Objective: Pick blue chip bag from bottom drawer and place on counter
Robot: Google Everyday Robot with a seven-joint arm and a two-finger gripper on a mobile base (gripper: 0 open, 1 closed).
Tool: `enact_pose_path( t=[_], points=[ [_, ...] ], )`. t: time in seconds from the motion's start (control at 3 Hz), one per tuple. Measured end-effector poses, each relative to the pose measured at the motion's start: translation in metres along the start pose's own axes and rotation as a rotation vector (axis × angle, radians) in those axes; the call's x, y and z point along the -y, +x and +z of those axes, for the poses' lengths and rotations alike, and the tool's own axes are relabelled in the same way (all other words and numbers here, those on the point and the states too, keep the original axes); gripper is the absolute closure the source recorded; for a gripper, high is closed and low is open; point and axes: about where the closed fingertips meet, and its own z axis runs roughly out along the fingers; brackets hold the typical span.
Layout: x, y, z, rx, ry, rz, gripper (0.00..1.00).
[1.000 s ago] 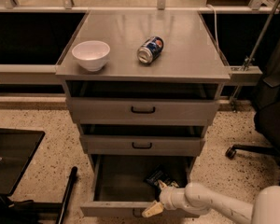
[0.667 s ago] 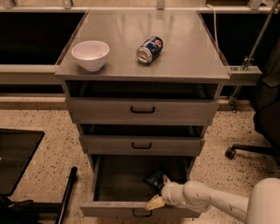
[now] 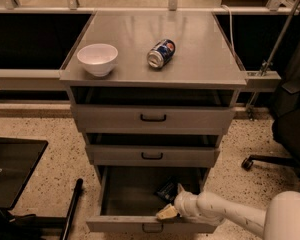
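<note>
The claw [image 3: 170,207] has edged inward from the front edge of the bottom drawer [image 3: 121,224] to just beside the blue chip bag [image 3: 165,189], which lies unlifted near the drawer's right wall; whether the claw is apart or together I cannot tell, so the grasp seems pending.
</note>
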Motion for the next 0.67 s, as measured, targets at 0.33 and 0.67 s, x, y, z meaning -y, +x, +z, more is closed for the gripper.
enact_pose_path(
  t=[0.33,0.67],
  points=[
    [0.0248,-0.0131,0.0073,-0.007,0.044,0.012,0.0],
    [0.0249,-0.013,0.0074,-0.007,0.044,0.013,0.0]
  ],
)
